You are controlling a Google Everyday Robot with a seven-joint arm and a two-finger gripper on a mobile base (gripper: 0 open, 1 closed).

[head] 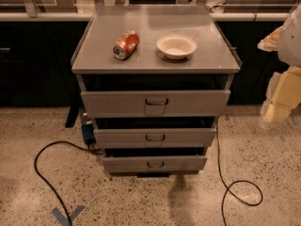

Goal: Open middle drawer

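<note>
1. The gripper (278,102) shows as a cream-coloured part at the right edge of the camera view, level with the top drawer and well apart from the drawer unit. Its jaws are wide apart. We see nothing held in them, and they touch nothing.
2. The middle drawer (155,137) sits in the centre of the stack, between the top drawer (188,102) and the bottom drawer (183,164). Its small dark loop handle (155,137) is at the middle of the flat grey front, with nothing on it.
3. No tray interior shows behind the middle front, only a dark gap above it, as above the other two fronts. We judge the drawer shut, or as near shut as we can read.
4. Progress: we judge the task not begun in effect. The approach to the handle, the grasp and the pull are all left to do.
5. The bench (150,27) above the drawers carries a crushed orange can (126,45) and a white bowl (176,46), standing apart from each other.
6. Black cables (235,188) lie on the speckled floor on both sides of the unit.
</note>
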